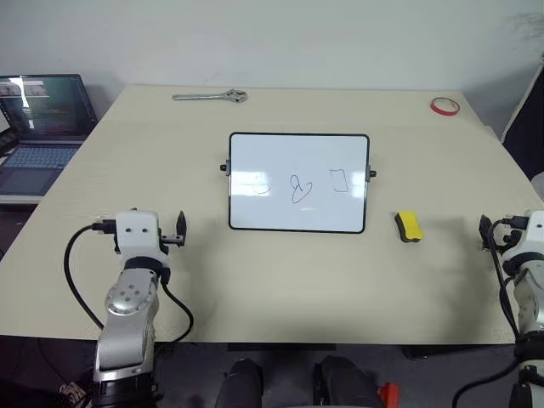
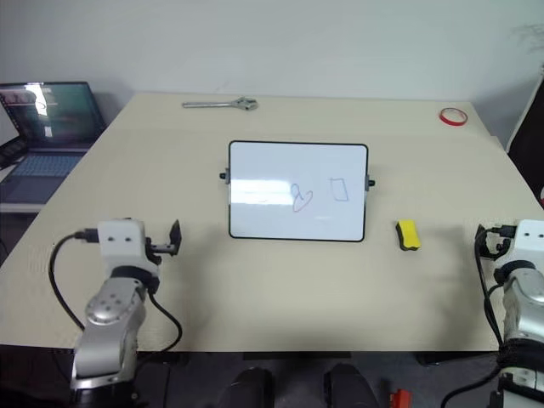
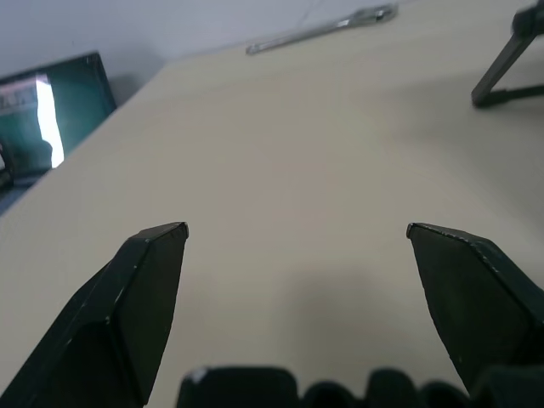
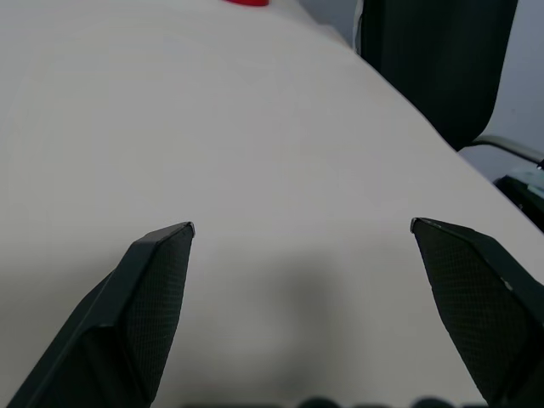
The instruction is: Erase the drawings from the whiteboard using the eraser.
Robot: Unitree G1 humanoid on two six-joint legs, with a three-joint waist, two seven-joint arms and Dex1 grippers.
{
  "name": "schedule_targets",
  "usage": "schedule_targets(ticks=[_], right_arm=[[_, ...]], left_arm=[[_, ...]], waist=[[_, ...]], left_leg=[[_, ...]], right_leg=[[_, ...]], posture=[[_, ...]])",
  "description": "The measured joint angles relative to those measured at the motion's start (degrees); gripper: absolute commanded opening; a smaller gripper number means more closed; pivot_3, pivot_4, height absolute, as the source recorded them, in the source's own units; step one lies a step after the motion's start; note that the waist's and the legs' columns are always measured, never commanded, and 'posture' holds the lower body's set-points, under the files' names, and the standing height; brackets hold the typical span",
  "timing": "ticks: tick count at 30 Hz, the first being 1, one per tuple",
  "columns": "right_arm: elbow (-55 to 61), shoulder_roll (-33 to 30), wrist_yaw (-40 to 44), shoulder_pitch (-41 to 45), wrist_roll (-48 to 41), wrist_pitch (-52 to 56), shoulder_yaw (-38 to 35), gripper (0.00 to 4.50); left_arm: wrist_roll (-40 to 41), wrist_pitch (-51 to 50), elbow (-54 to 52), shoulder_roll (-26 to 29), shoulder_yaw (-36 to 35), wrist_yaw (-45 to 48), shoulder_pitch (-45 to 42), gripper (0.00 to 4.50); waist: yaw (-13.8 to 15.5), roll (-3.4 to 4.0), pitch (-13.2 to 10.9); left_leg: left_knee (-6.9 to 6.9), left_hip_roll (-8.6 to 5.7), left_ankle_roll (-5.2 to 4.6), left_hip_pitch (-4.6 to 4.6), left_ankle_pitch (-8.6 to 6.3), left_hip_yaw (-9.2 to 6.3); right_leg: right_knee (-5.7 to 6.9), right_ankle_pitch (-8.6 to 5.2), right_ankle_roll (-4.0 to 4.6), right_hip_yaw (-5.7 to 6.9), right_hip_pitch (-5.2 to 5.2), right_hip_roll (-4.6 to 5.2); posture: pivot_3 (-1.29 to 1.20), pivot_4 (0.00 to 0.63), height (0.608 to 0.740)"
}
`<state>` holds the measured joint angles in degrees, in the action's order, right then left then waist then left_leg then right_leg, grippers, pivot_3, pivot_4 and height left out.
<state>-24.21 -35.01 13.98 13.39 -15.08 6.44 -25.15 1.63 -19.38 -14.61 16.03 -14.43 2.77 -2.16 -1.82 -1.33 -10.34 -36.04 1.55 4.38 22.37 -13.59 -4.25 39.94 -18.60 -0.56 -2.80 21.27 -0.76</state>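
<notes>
Both tools, the left tool (image 3: 296, 229) and the right tool (image 4: 302, 228), are being held spread and empty above the table (image 1: 280, 280). The eraser (image 1: 409, 226) is lying between the right tool and the whiteboard (image 1: 298, 183), whose drawings (image 1: 297, 186) are still unerased. A careless reach risks the eraser being knocked away or the propped board being tipped. No readable writing or brand is being shown.

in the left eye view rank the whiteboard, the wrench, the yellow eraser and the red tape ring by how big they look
1. whiteboard, by far the largest.
2. wrench, long but thin.
3. eraser, about as wide as the ring but taller.
4. red tape ring; it lies farther from the camera and looks smallest.
</notes>
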Motion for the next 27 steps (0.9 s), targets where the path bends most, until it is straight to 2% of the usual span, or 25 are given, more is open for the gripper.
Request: schedule_targets(ticks=[6, 10, 14, 20, 27], right_arm=[[7.9, 0.0, -0.3, -3.0, -2.0, 3.7, -2.1, 4.46], [15.5, 0.0, 0.7, -5.1, -2.5, 6.9, -2.1, 4.46], [27.7, 1.5, 0.5, -7.5, -4.4, 11.3, -2.0, 4.46], [47.9, 3.8, -2.3, -10.1, -11.7, 26.5, -0.4, 4.46], [57.3, 4.3, -6.3, -10.4, -16.9, 42.8, 2.4, 4.46]], left_arm=[[-0.1, 1.2, 3.9, 0.0, -0.2, -1.0, -1.5, 4.5], [-0.1, 1.8, 3.9, 3.0, 1.3, 2.5, -3.6, 4.5], [5.6, 4.9, 2.6, 8.1, 5.0, 16.2, -7.1, 4.5], [16.3, 0.7, 0.6, 14.3, 9.9, 34.3, -15.0, 4.5], [19.7, -1.5, 3.0, 17.7, 19.8, 51.7, -23.0, 4.5]], waist=[[0.0, 0.0, 0.0], [0.0, 0.0, 0.0], [0.1, 0.01, 0.0], [0.0, 0.03, 0.0], [-0.1, 0.03, 0.0]], left_leg=[[0.0, -0.01, 0.0, -0.01, 0.0, -0.01], [0.0, -0.01, 0.01, 0.01, 0.01, -0.02], [0.0, 0.01, 0.03, 0.03, 0.01, -0.04], [0.01, 0.0, 0.02, 0.07, 0.01, -0.11], [0.02, -0.05, 0.0, 0.13, 0.0, -0.06]], right_leg=[[-0.02, 0.0, -0.01, 0.02, -0.03, -0.03], [0.0, 0.0, -0.01, 0.03, 0.01, -0.03], [-0.01, 0.0, -0.01, 0.08, 0.01, -0.05], [-0.01, -0.01, -0.01, 0.13, 0.03, -0.1], [-0.04, -0.02, -0.02, 0.12, 0.09, -0.18]], posture=[[0.0, 0.15, 0.74], [0.0, 0.15, 0.74], [0.0, 0.15, 0.74], [0.0, 0.15, 0.74], [0.0, 0.15, 0.74]])
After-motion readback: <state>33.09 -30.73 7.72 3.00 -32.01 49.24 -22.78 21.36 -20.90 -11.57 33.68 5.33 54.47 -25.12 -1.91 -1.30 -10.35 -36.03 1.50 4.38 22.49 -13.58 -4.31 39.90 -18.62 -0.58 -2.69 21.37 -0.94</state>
